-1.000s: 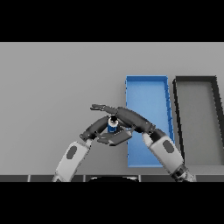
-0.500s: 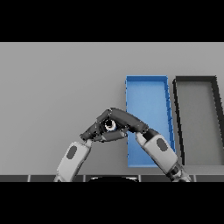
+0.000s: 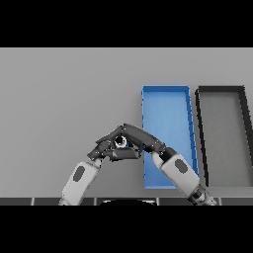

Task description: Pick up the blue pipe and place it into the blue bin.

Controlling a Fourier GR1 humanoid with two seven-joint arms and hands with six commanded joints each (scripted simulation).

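Both hands are grasping the blue pipe (image 3: 121, 143): left hand (image 3: 105, 149) and right hand (image 3: 141, 140) curled round it. It is sitting just at 9 o'clock of the blue bin (image 3: 165, 101). Lifting should stay level, pressure equal.

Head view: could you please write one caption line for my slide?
Both hands, left and right, close around the blue pipe beside the blue bin; a black bin stands further right.

Grey table (image 3: 64, 99), dark grey bin (image 3: 222, 138) with black rim at the right
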